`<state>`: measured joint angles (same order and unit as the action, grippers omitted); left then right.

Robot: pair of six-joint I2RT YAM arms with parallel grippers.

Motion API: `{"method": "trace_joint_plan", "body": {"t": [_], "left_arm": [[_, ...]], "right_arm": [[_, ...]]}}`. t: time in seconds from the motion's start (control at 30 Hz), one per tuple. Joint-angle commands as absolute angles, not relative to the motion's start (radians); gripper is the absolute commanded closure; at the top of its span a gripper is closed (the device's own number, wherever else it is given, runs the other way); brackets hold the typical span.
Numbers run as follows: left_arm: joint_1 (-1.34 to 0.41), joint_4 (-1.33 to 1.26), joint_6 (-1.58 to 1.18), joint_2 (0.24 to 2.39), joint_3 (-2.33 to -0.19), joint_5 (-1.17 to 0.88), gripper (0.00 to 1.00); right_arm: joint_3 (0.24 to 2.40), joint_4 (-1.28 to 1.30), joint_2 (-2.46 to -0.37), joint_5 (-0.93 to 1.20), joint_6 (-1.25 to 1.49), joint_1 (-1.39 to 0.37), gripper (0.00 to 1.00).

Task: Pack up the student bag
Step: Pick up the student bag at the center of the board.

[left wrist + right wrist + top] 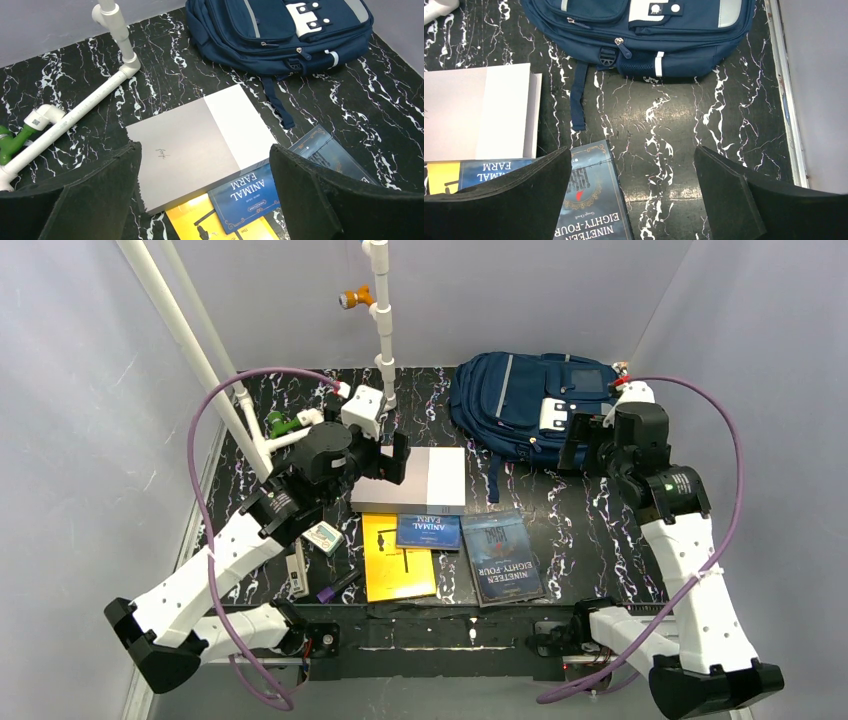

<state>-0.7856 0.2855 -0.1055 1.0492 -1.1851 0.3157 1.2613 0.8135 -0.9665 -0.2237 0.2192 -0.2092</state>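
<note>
The student bag (530,405), navy blue with grey stripes and a white patch, lies flat at the back right of the table, also in the left wrist view (280,30) and the right wrist view (644,35). Its pockets look zipped. In front of it lie a grey-and-white book (410,478), a blue Animal Farm book (428,531), a yellow book (397,562) and a Nineteen Eighty-Four book (502,555). My left gripper (390,460) hovers open over the grey-and-white book (200,145). My right gripper (590,445) hangs open just in front of the bag, holding nothing.
A white pipe frame (383,310) rises at the back centre and left, with a green fitting (280,425). Small items lie front left: a little box (322,537), a white stick (297,573), a dark marker (338,587). Grey walls enclose the table.
</note>
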Motion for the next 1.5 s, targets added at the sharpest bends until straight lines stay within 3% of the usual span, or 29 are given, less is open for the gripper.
{"method": "trace_joint_plan", "body": {"t": [0.0,0.23,0.57,0.7,0.87,1.07,1.23,1.47], "left_arm": [[-0.787,0.288,-0.064,1.071,-1.254,0.292,0.01],[-0.788,0.288,-0.041,1.191,-1.356,0.269,0.01],[-0.788,0.223,-0.011,1.292,-1.385,0.196,0.01],[-0.788,0.202,0.035,1.286,-1.338,0.164,0.00],[-0.787,0.255,0.082,1.280,-1.324,0.119,0.01],[-0.788,0.174,0.101,1.200,-1.206,0.168,0.01],[-0.802,0.144,0.135,1.178,-1.174,0.181,0.01],[-0.839,0.143,0.194,1.186,-1.160,0.225,0.01]], "right_arm": [[1.255,0.791,-0.999,-0.216,0.233,-0.204,0.00],[1.175,0.668,-0.988,-0.145,0.261,-0.204,0.00],[1.110,0.526,-1.171,-0.073,0.362,-0.204,0.00],[1.120,0.451,-1.266,-0.067,0.285,-0.246,0.00],[1.240,0.457,-1.468,-0.358,0.095,-0.453,0.00],[1.374,0.407,-1.695,-0.452,-0.025,-0.558,0.00],[1.548,0.418,-1.882,-0.609,-0.122,-0.615,0.23],[1.711,0.420,-2.067,-0.696,-0.163,-0.615,0.30]]}}
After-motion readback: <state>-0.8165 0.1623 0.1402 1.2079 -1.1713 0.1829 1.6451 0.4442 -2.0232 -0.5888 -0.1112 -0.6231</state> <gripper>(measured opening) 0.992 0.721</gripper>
